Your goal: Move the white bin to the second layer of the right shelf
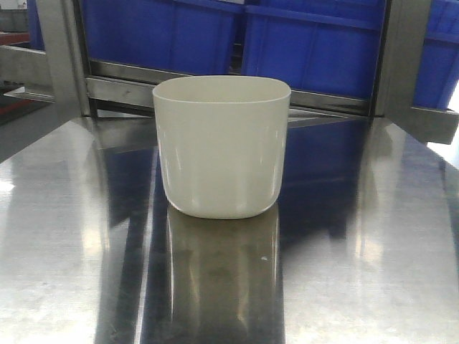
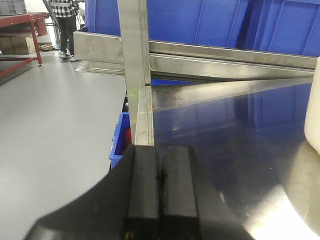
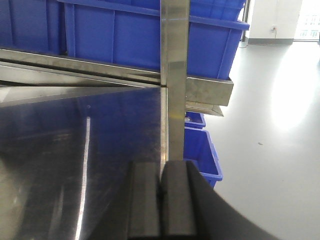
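The white bin (image 1: 222, 147) stands upright in the middle of the shiny steel tabletop (image 1: 373, 251), empty as far as its rim shows. In the left wrist view only its curved wall (image 2: 313, 110) shows at the right edge. My left gripper (image 2: 160, 155) is shut with nothing between its black pads, low over the table's left edge, well left of the bin. Over the table's right edge my right gripper (image 3: 162, 167) is also shut and empty; the bin is out of its view. No roller lanes of the right shelf second layer show.
Large blue crates (image 1: 315, 43) sit on a steel rack rail (image 1: 122, 89) behind the table. Steel uprights (image 2: 134, 45) (image 3: 174, 75) stand at the table's far corners. Smaller blue bins (image 3: 202, 150) rest on the floor at the right, and a person (image 2: 65, 22) stands far left.
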